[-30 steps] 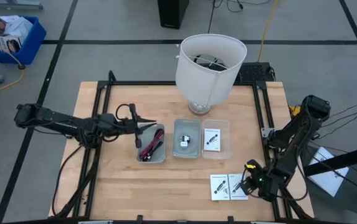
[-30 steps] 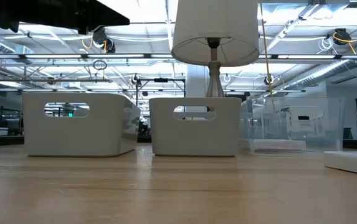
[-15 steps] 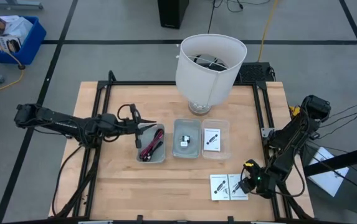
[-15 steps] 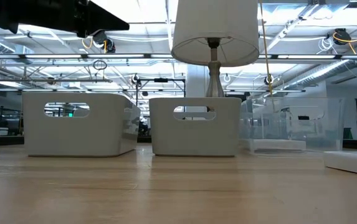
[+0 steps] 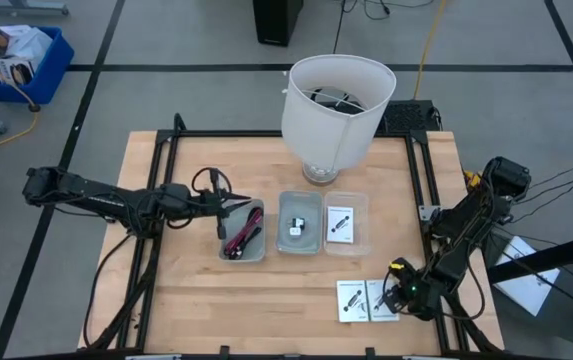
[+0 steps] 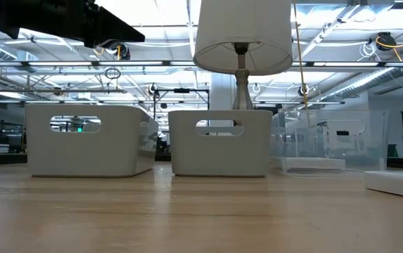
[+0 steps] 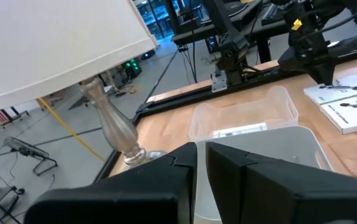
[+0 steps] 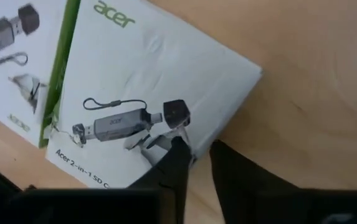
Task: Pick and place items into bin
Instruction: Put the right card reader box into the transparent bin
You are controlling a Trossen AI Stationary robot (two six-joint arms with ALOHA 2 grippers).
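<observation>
Meanwhile, right gripper (image 5: 396, 292), slightly shifted toward the near table edge, is seen narrowly parted at card packet (image 8: 159, 106) edge; nothing gripped yet. Left gripper (image 5: 228, 203) closed, empty.

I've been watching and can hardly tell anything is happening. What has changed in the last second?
Very little. The right gripper has crept slightly toward the near table edge at the card packet. The left gripper stays over the bin of cables. The bins, packets and lamp have not moved.
</observation>
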